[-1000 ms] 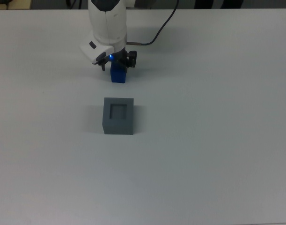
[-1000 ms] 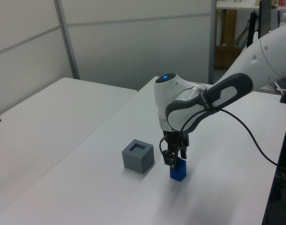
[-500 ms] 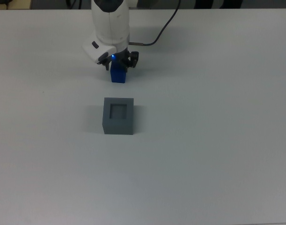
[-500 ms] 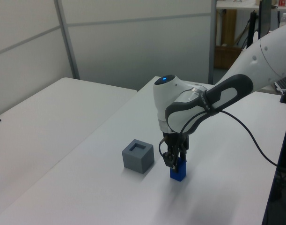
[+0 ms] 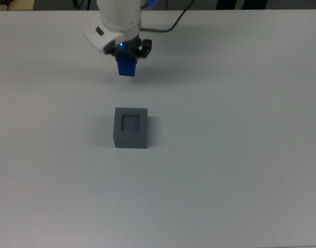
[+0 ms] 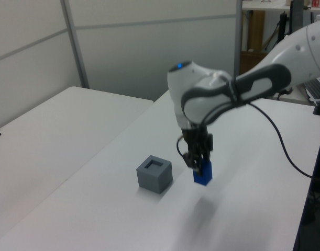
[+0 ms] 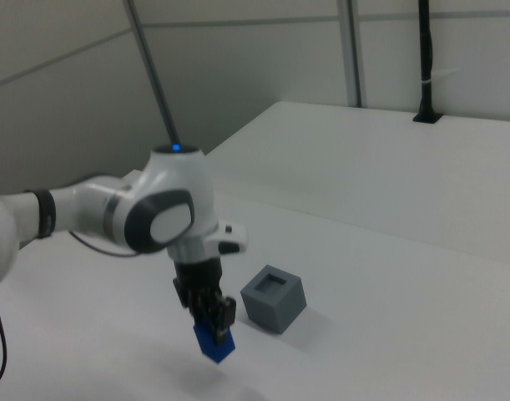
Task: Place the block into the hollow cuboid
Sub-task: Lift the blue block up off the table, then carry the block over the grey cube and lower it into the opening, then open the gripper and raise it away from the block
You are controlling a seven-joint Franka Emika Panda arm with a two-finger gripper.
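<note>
Lifted off the surface [image 5: 240,155] since earlier, the block [image 5: 126,66] hangs pinched in the tool [image 5: 128,56], its top hidden; the box [image 5: 131,127] sits mid-frame.

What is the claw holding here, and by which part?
The claw grips the blue block by its upper part, fingers on opposite sides; the block hangs clear of the table, apart from the grey hollow cuboid.

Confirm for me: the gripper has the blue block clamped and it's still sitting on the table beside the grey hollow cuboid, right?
Not quite. The gripper does have the block clamped, and the block is beside the hollow cuboid, but it is not sitting on the table. The left view shows it hanging in the air, clear of its shadow on the tabletop; the right view shows the same.
</note>
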